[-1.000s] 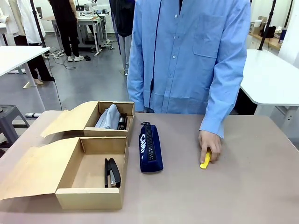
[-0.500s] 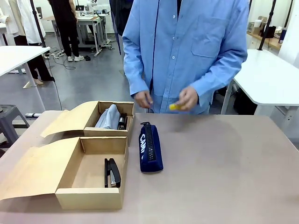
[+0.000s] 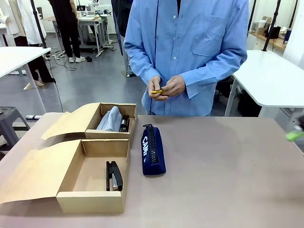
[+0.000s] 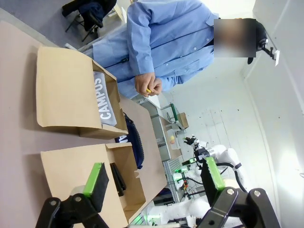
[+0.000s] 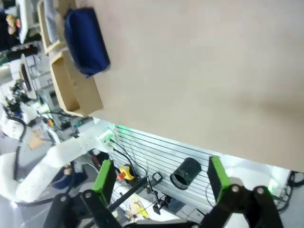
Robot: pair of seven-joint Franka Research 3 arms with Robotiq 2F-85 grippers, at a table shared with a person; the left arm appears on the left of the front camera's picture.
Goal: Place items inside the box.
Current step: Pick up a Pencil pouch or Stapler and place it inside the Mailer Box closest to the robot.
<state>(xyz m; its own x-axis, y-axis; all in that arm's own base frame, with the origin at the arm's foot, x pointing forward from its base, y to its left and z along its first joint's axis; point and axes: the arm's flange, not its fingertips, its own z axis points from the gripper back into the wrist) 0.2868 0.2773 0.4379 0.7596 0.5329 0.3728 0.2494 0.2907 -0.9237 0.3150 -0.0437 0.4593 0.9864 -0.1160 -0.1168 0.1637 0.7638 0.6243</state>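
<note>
Both jaws stand wide apart and hold nothing. Before the left gripper [image 4: 154, 176] the stapler [image 3: 114, 175] lies in the near box [image 3: 90, 202], the grey pouch [image 3: 111, 118] in the far box [image 3: 109, 134]. Just beside them the pencil case [image 3: 153, 151] waits on the table [image 3: 228, 180]. The person has lifted the yellow knife [image 3: 157, 91] off the table and holds it in both hands [image 3: 167, 88], so the right gripper [image 5: 160, 175] probably cannot take it yet.

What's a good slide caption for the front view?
Person holds yellow utility knife; stapler boxed, navy pencil case lying on the table.
</note>
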